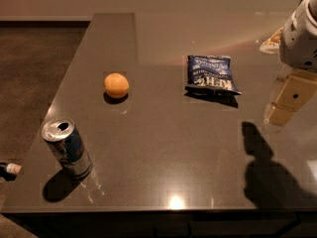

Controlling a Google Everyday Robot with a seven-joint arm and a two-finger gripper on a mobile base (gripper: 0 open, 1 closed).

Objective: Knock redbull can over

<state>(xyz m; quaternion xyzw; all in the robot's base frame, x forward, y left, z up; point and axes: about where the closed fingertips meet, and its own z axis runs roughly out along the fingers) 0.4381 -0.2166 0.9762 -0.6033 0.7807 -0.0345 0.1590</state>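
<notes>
- Table (163, 148): a dark, glossy top that fills most of the view. The things on it lie well apart, so there is open surface between the arm and its target.
- Gripper (287, 103): at the right edge, hanging over the table's right side below the white wrist. I cannot tell whether it is spread or pressed together. Nothing shows in its hold, which suits a push rather than a grasp.
- Bag (212, 74): blue and lying flat toward the back, between gripper and ball. I judge it to lie off the straight path to the can.
- Can (67, 148): standing on its base near the front left corner, its opened top showing, well apart from the gripper. It is not yet knocked over, so the whole reach is left to do.
- Ball (116, 85): orange, behind the can and probably far enough off not to block a sideways shove.
</notes>
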